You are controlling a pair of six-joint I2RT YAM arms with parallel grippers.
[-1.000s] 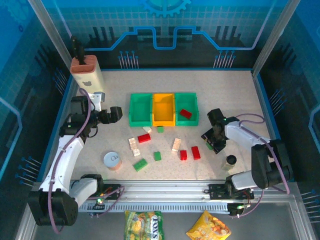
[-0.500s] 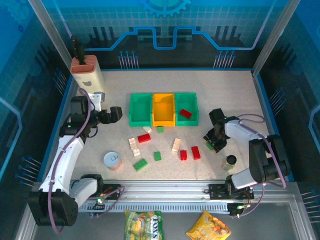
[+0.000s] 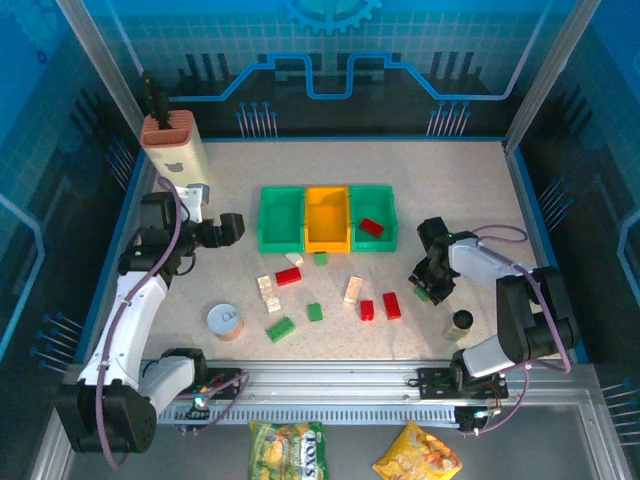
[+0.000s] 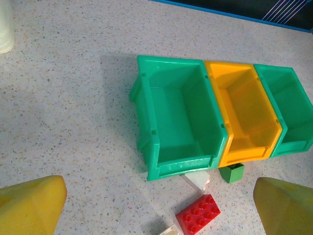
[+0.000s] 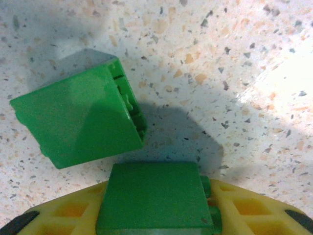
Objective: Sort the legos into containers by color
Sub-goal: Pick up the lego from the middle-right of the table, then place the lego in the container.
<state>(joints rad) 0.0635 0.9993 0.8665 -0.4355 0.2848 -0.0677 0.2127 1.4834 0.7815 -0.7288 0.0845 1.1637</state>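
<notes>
Three trays stand in a row: green [image 3: 280, 218], orange-yellow [image 3: 327, 218] and green [image 3: 372, 212], the last holding a red lego [image 3: 371, 227]. Several red, green and cream legos lie loose in front, such as a red one [image 3: 288, 276] and a cream one [image 3: 352, 290]. My right gripper [image 3: 431, 284] is down at the table right of them, shut on a green lego [image 5: 154, 191]. Another green lego [image 5: 78, 122] lies just beyond its tips. My left gripper [image 3: 232, 228] hovers open left of the trays, fingers [image 4: 34, 203] wide apart; it looks at the left green tray [image 4: 181, 117] and a red lego [image 4: 198, 214].
A beige knife block [image 3: 175, 150] stands at the back left. A round white-lidded can [image 3: 226, 321] sits front left of the legos. A small dark cup [image 3: 461, 320] is just in front of my right gripper. Snack bags [image 3: 287, 440] lie beyond the front rail.
My right gripper has edged slightly right and its arm has folded in closer. The left arm and the loose legos have not moved.
</notes>
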